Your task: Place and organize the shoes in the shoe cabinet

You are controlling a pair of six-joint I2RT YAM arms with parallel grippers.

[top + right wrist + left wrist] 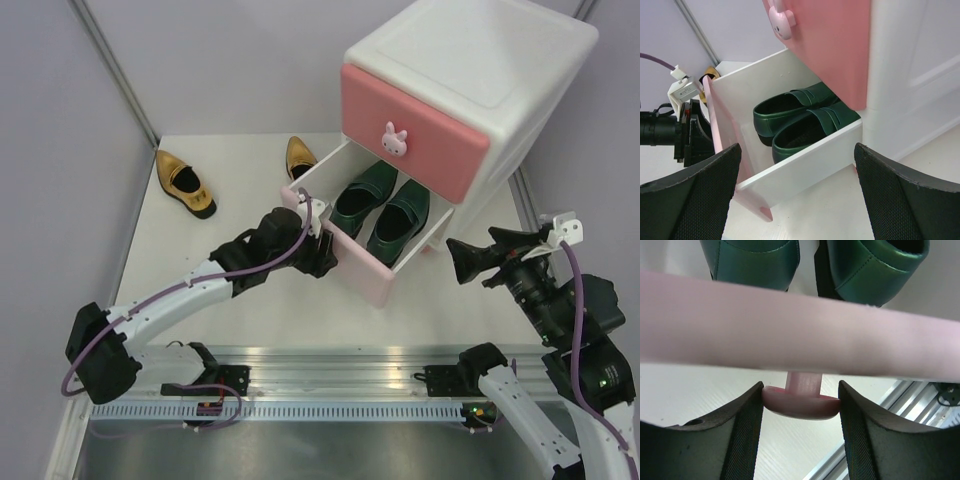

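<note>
**While Gold Pair Waits, Left Arm Takes the Drawer Knob**

As the two green shoes (363,200) lie side by side in the pulled-out lower drawer (365,270) of the shoe cabinet (470,60), the left gripper (800,395) pinches that drawer's knob (800,407), a pad pressed to each edge of its pink disc. The left arm reaches low across the table (240,205) from the near-left corner, wrist angled downward, fingers square to the drawer front. The right gripper (465,260) hangs beside the drawer's open side with its jaws spread wide and nothing in them.

Both gold shoes (185,185) are out on the table behind the drawer, one well to the left, the other partly hidden by the drawer's corner.

The drawer looks like light moulded plastic that should slide easily. The knob is small and smooth, so the pinch could slip, and the cabinet may skid under a hard push. The shoes appear stiff, glossy and light, and are probably best gripped across the rim of the opening, not the slick pointed toe.
</note>
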